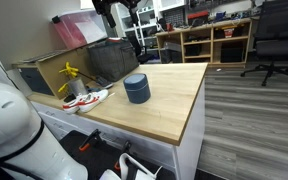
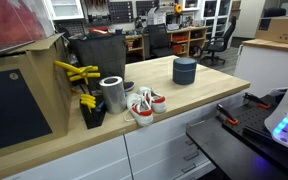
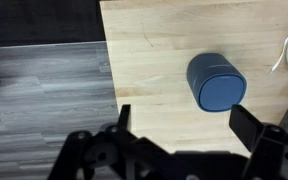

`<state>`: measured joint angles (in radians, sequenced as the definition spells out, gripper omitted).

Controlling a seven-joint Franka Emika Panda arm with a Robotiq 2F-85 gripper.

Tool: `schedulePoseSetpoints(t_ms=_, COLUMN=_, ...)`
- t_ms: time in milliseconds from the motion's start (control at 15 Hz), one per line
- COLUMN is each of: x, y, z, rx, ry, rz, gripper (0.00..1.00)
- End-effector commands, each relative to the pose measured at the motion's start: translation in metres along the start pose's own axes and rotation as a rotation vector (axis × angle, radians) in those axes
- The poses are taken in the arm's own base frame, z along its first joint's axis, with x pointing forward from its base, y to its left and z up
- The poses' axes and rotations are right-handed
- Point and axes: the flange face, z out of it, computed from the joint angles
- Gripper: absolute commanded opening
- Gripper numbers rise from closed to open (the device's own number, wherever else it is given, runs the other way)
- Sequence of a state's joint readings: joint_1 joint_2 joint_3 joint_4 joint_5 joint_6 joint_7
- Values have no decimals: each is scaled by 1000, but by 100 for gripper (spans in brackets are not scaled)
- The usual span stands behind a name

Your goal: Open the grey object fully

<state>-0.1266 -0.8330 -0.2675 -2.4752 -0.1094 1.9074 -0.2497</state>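
Grey object (image 1: 136,88) stands upright at centre frame on the wooden tabletop (image 1: 174,110) in both exterior views. Its flat lid is seated and its contents are not visible. In an exterior view, a black holder (image 2: 94,115) at left centre carries yellow items (image 2: 79,72). A silver cylindrical can (image 2: 112,93) stands just beside the holder, and a pair of white-and-red sneakers (image 2: 144,105) lies to the can's right. A dark rectangular bin (image 2: 99,52) sits behind them; its contents cannot be made out. In the wrist view, the gripper (image 3: 184,128) occupies the lower edge, jaws spread wide, holding nothing, apart from the container at right centre.
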Motion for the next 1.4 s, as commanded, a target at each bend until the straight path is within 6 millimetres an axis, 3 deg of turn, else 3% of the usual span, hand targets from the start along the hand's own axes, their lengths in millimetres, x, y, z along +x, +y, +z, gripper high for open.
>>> schedulePoseSetpoints(t_ms=0, x=0, y=-3, z=1, rx=-10, ry=2, rz=1, gripper=100)
schedulePoseSetpoints(t_ms=733, x=9, y=-53, z=48, rx=-61, ry=-39, rz=134, gripper=100)
schedulePoseSetpoints(t_ms=1000, x=18, y=-65, z=75, rx=-87, ry=-29, rz=196, gripper=100)
schedulePoseSetpoints(t_ms=1333, x=30, y=-84, z=124, rx=-132, ry=-48, rz=258, gripper=100)
